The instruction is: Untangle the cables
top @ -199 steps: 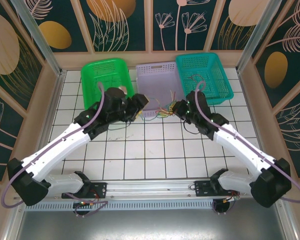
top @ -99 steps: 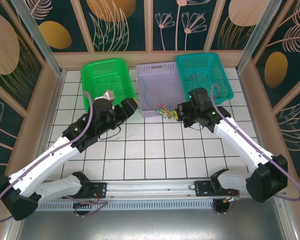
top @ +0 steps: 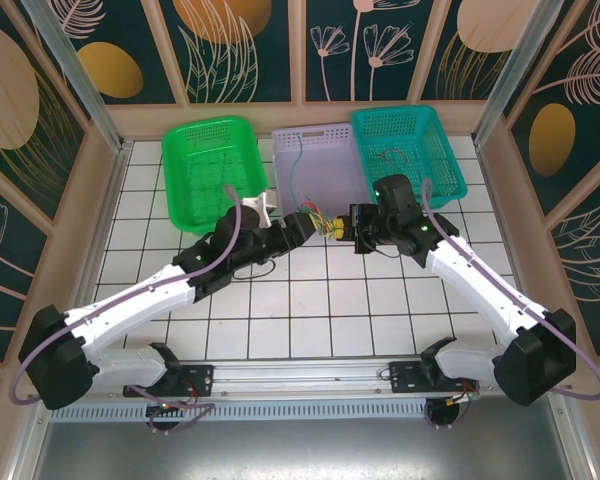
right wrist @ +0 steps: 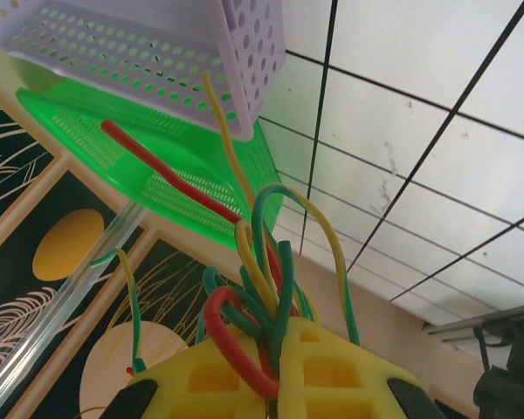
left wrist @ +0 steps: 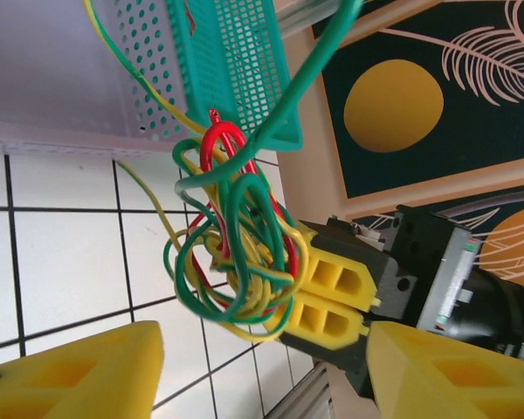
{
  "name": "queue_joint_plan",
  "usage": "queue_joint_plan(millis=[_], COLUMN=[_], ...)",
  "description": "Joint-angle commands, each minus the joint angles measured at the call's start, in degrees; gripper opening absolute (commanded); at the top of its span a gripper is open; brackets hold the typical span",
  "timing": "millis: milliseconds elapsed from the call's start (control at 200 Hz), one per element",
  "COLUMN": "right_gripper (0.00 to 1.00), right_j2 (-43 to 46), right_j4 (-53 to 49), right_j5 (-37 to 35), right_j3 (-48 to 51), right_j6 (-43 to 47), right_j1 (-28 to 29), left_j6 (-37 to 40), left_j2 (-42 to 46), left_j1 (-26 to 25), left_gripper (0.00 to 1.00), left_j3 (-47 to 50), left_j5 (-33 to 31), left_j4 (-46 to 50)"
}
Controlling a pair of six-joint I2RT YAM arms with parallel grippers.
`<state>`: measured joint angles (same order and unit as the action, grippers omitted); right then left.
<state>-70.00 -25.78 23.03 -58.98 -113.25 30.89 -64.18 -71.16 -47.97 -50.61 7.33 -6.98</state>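
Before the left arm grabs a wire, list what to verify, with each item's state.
1. Right gripper shut on the cables: ok.
2. Left gripper open: ok.
3. Tangle between the left fingers: not ok, it sits just ahead of their tips.
4. Strands free of the lilac basket: not ok, one trails over its wall.
5. A single loose strand to pick: cannot tell, the loops overlap.

The cables (left wrist: pixel 231 253), thin green, yellow and red wires, form one knotted bundle of loops pinched in the right tool (left wrist: pixel 310 298).
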Motion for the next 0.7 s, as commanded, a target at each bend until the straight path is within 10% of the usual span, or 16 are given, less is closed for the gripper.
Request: queue_joint_plan(millis=[0,205,320,430,696], right_gripper=[0.0,0.0,0.0,0.0,0.0], right_j2=[2.15,2.58,3.52,5.67,-3.22], right_j4=[2.06,4.69,3.73,-0.82,-16.12], right_j5=[2.85,4.99,5.71,4.88,8.99], right_j3=[0.29,1.51,1.88,2.79,-7.58], right_j6=[-2.82,-4.02,-3.18,1.45,52.4], right_j1=[1.48,2.97,3.03,0.78,-11.84], left_j6=[2.5,3.74,6.09,9.11,17.47], left_j2=[-2.92,-6.67,-5.63,-2.81,-0.39], left_j1=[-0.13,-0.16,-0.18,-0.11,2.05], left_gripper=[0.56,0.36,0.0,0.0,0.0], left_j3=[-1.21,-2.56,-2.84,-2.83,-4.04], left_j5=[1.37,0.68,-2.1,-4.33,1.87], left_j4=[-6.15,-7.15,-4.98,0.04,17.93])
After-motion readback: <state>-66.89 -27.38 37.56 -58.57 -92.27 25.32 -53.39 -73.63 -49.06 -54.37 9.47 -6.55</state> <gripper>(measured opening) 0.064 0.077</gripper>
